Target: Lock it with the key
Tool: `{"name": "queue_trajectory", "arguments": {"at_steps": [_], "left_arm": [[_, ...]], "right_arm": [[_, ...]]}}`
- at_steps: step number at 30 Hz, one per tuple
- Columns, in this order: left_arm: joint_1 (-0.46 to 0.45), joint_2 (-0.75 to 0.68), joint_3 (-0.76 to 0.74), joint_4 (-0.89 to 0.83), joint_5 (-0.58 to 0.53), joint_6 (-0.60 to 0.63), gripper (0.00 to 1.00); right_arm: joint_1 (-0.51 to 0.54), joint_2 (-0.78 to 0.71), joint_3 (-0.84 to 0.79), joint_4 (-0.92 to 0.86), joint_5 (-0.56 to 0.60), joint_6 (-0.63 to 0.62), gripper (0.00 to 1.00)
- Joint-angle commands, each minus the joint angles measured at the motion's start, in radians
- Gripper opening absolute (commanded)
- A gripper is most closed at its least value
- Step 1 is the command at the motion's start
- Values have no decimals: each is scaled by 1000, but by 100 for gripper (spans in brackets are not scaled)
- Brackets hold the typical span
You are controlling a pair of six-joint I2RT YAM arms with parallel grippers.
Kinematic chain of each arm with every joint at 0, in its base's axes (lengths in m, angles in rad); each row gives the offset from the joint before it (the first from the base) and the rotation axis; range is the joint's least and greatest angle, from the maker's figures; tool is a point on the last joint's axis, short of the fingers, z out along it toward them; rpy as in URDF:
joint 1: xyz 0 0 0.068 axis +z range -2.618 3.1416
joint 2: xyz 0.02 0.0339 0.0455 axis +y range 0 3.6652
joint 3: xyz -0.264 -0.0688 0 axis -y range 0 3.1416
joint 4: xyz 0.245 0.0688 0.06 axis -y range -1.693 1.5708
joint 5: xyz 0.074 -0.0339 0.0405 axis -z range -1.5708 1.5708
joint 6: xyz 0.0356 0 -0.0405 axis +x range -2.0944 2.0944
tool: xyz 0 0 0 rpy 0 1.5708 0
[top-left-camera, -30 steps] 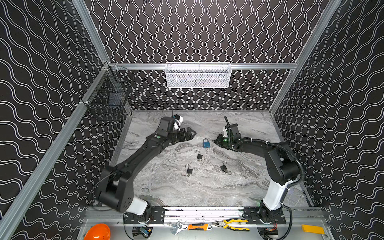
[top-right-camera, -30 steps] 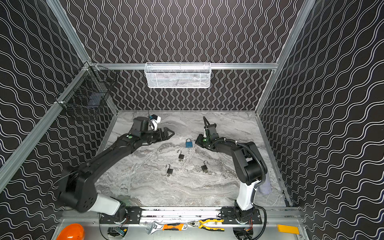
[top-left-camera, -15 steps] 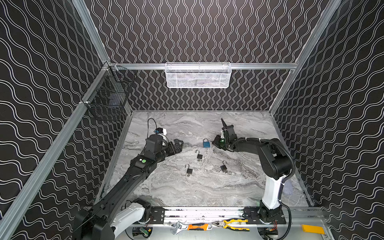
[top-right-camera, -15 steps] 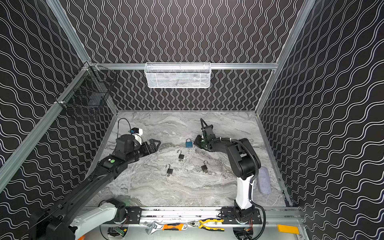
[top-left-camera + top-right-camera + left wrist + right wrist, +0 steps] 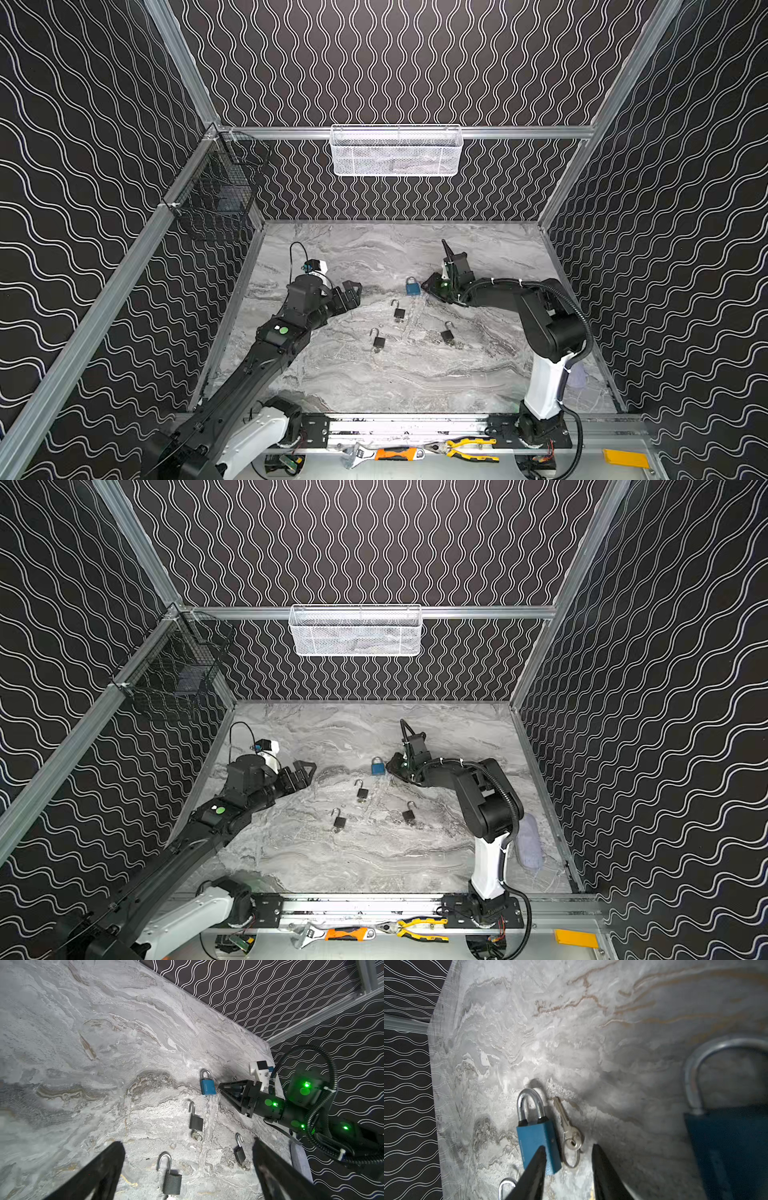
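The blue padlock [image 5: 412, 286] [image 5: 377, 766] [image 5: 537, 1140] lies flat mid-table with its shackle pushed in. A silver key [image 5: 569, 1128] on a ring lies on the table right beside it, out of the lock. My right gripper [image 5: 425, 286] [image 5: 568, 1147] is low at the padlock's body. It is open, one finger over the blue body and the other past the key ring, gripping nothing. My left gripper [image 5: 352, 293] [image 5: 187, 1147] is wide open and empty, well to the left of the padlock.
Three black padlocks [image 5: 399, 311] [image 5: 378, 341] [image 5: 447, 335] with raised shackles lie nearer the front. A big blurred blue padlock shape [image 5: 726, 1147] fills one side of the right wrist view. A white mesh basket [image 5: 397, 151] and a black wire basket [image 5: 216, 199] hang on the walls.
My left arm has drawn back to the left, away from the blue padlock. The right gripper stays by the padlock and its jaws have parted.
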Motion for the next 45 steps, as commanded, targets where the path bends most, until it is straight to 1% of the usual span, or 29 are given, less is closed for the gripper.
{"name": "queue_trajectory", "arguments": {"at_steps": [1, 5, 9, 10, 12, 13, 14, 15, 16, 20, 24, 28, 33, 37, 41, 45], "left_arm": [[2, -3, -5, 9, -17, 10, 99], [2, 16, 4, -48, 8, 3, 99], [2, 54, 16, -99, 43, -7, 98], [2, 59, 15, -105, 47, -7, 99], [2, 62, 1, -109, 51, -8, 98], [2, 61, -3, -112, 59, -5, 99], [2, 62, -7, -116, 66, -1, 99], [2, 63, -9, -122, 76, 3, 99], [2, 61, -14, -124, 84, 5, 99], [2, 64, -42, -122, 113, 9, 99], [2, 69, -77, -99, 134, -6, 99], [2, 56, -97, -98, 123, -28, 99], [2, 18, -94, -158, 48, -33, 99], [2, -13, -96, -184, 24, -20, 99], [2, -42, -105, -188, 14, -14, 99], [2, -74, -109, -179, 7, -7, 99]], "right_arm": [[3, -27, -12, -25, 25, 16, 47], [6, -93, -35, -51, 43, 11, 62], [6, -158, -59, -75, 40, -3, 70], [27, -176, -63, -84, 41, -4, 73], [45, -221, -92, -106, 52, -15, 84], [53, -242, -102, -121, 60, -20, 86], [61, -267, -111, -140, 72, -25, 91], [72, -293, -122, -160, 89, -30, 99], [82, -316, -131, -179, 107, -33, 100], [136, -395, -176, -244, 166, -45, 100], [214, -426, -192, -308, 241, -58, 100], [283, -384, -159, -355, 287, -68, 100], [365, -281, -76, -396, 350, -76, 98], [414, -177, 41, -446, 404, -81, 91], [434, -91, 114, -484, 443, -81, 78], [439, -49, 151, -492, 442, -82, 68]]}}
